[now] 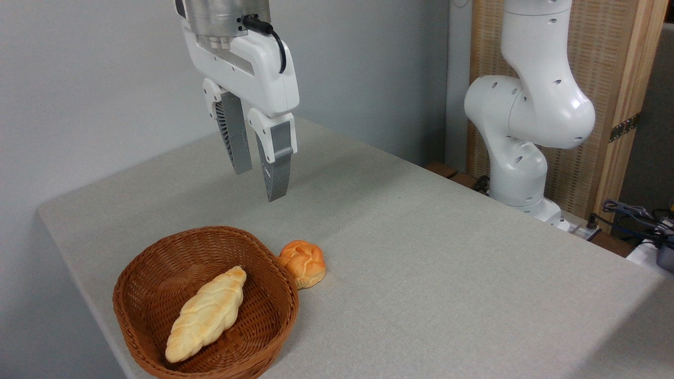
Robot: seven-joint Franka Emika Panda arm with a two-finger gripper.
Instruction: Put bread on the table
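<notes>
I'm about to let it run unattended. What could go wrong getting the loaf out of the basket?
1. The loaf lies slanted against the basket wall, so a finger of the hand might catch the wicker and drag the basket.
2. The bun sits against the rim; a shifted basket could push it.
3. The basket sits near the table edge.

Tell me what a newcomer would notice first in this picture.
Probably the pincer, hanging open and empty high above the table. Below it, near the front left corner, the bread lies slantwise inside a basket. A bun sits on the cloth against the basket's right rim.
</notes>
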